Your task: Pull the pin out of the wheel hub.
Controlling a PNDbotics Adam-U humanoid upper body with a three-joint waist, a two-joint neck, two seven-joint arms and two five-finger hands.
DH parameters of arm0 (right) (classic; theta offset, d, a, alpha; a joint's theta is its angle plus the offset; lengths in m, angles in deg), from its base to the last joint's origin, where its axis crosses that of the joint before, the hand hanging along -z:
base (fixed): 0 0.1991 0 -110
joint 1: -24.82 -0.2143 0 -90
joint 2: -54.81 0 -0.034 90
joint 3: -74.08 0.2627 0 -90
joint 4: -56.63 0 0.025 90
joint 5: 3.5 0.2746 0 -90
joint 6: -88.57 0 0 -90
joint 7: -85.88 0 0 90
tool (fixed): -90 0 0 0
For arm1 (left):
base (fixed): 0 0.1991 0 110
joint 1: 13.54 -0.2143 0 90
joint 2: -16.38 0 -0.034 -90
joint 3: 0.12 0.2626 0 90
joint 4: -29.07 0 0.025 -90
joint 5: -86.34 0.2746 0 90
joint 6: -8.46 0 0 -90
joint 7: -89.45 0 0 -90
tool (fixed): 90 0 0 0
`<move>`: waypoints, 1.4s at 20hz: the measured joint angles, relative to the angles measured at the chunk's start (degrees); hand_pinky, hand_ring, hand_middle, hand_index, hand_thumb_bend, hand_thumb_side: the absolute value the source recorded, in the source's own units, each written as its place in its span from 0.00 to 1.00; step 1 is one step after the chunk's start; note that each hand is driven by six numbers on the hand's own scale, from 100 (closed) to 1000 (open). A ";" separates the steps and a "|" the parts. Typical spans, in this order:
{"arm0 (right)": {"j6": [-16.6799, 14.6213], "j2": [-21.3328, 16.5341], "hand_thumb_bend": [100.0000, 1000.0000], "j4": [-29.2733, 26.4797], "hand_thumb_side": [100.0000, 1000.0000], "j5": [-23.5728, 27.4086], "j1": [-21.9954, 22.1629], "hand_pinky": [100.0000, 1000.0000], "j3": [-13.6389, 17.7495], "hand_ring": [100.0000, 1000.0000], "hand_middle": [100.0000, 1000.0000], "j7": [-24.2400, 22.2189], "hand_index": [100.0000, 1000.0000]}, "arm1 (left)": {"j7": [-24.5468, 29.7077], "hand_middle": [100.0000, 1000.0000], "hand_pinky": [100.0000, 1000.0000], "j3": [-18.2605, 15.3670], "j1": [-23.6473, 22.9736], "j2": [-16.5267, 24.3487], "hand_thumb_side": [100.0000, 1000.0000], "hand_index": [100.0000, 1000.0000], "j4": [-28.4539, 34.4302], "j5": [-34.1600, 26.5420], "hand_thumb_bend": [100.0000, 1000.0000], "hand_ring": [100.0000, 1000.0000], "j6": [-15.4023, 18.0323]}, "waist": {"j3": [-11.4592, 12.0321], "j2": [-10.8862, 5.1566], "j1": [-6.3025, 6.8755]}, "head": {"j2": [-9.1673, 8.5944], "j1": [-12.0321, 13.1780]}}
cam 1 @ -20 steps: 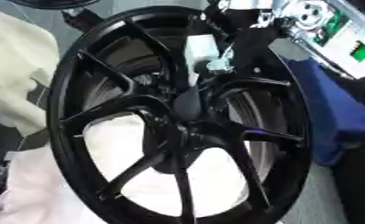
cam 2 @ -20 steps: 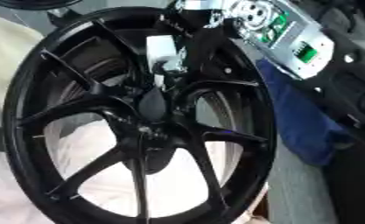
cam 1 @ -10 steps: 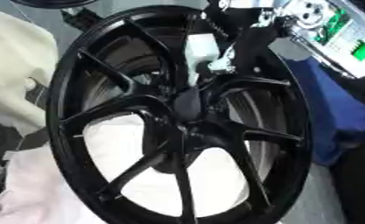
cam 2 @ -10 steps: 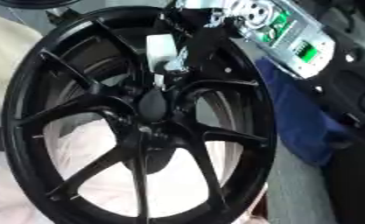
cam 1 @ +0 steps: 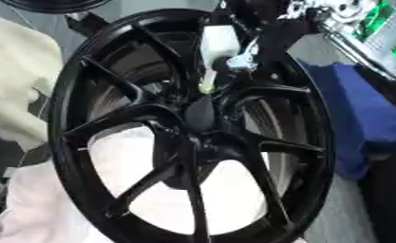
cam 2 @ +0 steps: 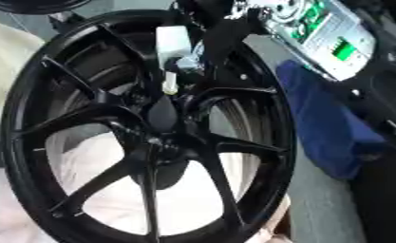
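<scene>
Above the hub (cam 1: 199,111), the right hand (cam 1: 249,35) pinches the pin (cam 1: 207,81), pointing down.

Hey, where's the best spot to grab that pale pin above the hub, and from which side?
Probably the pin's upper part, from above. It points down at the wheel hub, with spokes close around its tip. The right hand already reaches down there from the upper rim; its fingers are hard to make out.

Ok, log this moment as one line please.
stage: at the pin | right hand: over the upper spokes, fingers on pale pin | pin: above the hub | left hand: not seen
</scene>
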 measured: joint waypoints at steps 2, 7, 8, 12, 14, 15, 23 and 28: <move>0.47 -0.54 0.17 -0.88 0.00 0.76 -0.05 0.60 0.39 0.51 0.23 0.24 0.29 | -0.02 0.53 0.86 -0.13 -0.23 0.00 0.64 0.70 0.00 -0.19 0.15 0.57 0.02 | -0.23 -0.27 0.19 | 0.17 0.00; 1.95 -2.71 0.17 -3.83 0.00 4.36 -0.50 0.60 2.78 0.51 0.23 1.25 0.28 | -0.09 0.53 0.86 -0.16 -0.56 0.01 0.64 0.70 0.00 -0.41 0.15 0.57 0.09 | -0.94 -0.91 0.76 | 0.47 0.04; 2.26 -3.36 0.04 -4.56 0.09 5.39 -0.45 0.60 3.62 0.51 0.23 1.74 0.28 | -0.11 0.53 0.86 -0.16 -0.70 0.01 0.64 0.70 0.00 -0.46 0.15 0.57 0.11 | -1.12 -0.99 0.91 | 0.48 0.08; 2.56 -7.10 0.17 -7.21 0.00 10.66 1.76 0.60 8.46 0.50 0.22 5.17 0.27 | -0.27 0.53 0.86 -0.34 -1.06 0.03 0.63 0.70 0.00 -0.68 0.15 0.57 0.28 | -2.24 -1.38 1.67 | 0.72 0.47; 2.16 -9.50 0.16 -8.48 0.00 13.73 4.24 0.60 11.42 0.50 0.23 7.54 0.27 | -0.42 0.53 0.86 -0.51 -1.26 0.03 0.63 0.70 0.00 -0.75 0.15 0.57 0.44 | -2.72 -1.38 2.27 | 0.75 0.66; 1.81 -10.75 0.16 -9.09 0.00 15.17 5.81 0.60 12.99 0.50 0.23 8.83 0.27 | -0.50 0.53 0.86 -0.54 -1.41 0.03 0.63 0.70 0.00 -0.76 0.15 0.57 0.51 | -3.05 -1.38 2.57 | 0.75 0.80; -5.16 -20.04 0.00 -12.66 0.01 21.93 29.56 0.62 28.75 0.52 0.28 22.84 0.31 | -1.58 0.53 0.86 -1.59 -1.78 0.01 0.63 0.70 0.00 -0.21 0.14 0.57 1.60 | -6.73 -1.07 5.34 | 0.31 2.91; -10.28 -17.72 0.17 -12.90 0.04 20.34 43.49 0.63 37.72 0.54 0.31 31.08 0.35 | -2.27 0.53 0.86 -1.95 -1.96 -0.06 0.63 0.70 0.00 0.48 0.14 0.57 2.28 | -8.27 -0.55 6.58 | -0.14 4.23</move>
